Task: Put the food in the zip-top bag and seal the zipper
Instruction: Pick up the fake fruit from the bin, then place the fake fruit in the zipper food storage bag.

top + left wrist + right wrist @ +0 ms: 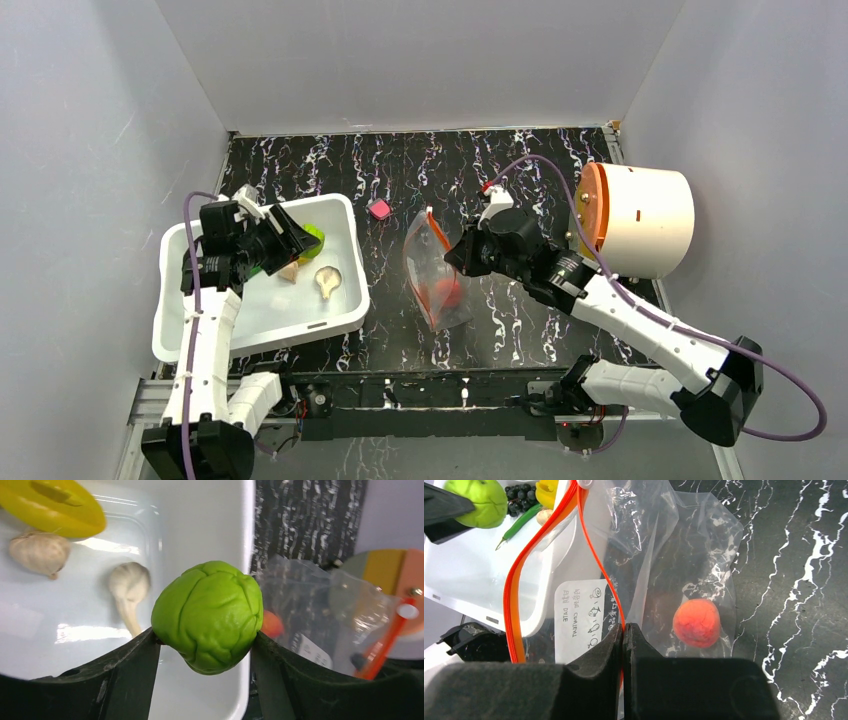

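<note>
My left gripper (206,640) is shut on the green ball (207,616) and holds it above the right part of the white bin (345,300); the ball also shows in the top view (310,238). The clear zip-top bag (432,268) is held up over the dark table with its mouth open. The orange ball (696,622) sits inside it. My right gripper (624,630) is shut on one side of the bag's orange-red zipper (519,580). In the bin lie the yellow piece (52,505), the garlic (39,552), the mushroom (129,587) and the long green pod (521,524).
A small pink block (379,209) lies on the table behind the bag. A large white cylinder with an orange face (640,218) stands at the right. Dark grapes (520,494) lie in the bin. Grey walls close in both sides.
</note>
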`<action>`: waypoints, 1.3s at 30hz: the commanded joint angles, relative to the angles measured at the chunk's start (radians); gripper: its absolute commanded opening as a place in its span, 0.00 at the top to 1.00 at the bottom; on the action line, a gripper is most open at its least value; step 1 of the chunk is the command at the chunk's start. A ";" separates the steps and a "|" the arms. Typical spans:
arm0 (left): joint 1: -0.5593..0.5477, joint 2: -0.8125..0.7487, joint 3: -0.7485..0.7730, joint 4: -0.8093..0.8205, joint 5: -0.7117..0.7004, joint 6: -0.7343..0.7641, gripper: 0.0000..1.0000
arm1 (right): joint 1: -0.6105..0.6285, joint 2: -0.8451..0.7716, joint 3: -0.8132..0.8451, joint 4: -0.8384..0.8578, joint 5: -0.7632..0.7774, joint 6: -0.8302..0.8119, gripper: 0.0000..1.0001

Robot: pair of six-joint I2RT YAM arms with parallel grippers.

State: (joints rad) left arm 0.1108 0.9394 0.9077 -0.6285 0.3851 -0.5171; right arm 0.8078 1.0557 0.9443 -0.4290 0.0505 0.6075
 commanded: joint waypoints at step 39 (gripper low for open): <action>-0.581 0.020 -0.006 0.532 0.222 -0.439 0.60 | 0.002 0.217 0.171 0.238 -0.083 0.098 1.00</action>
State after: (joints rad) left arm -0.4011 0.9173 0.9028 -0.1356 0.6380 -0.9485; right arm 0.8078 1.2785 1.0607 -0.2619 -0.0246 0.6926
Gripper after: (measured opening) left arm 0.605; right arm 0.010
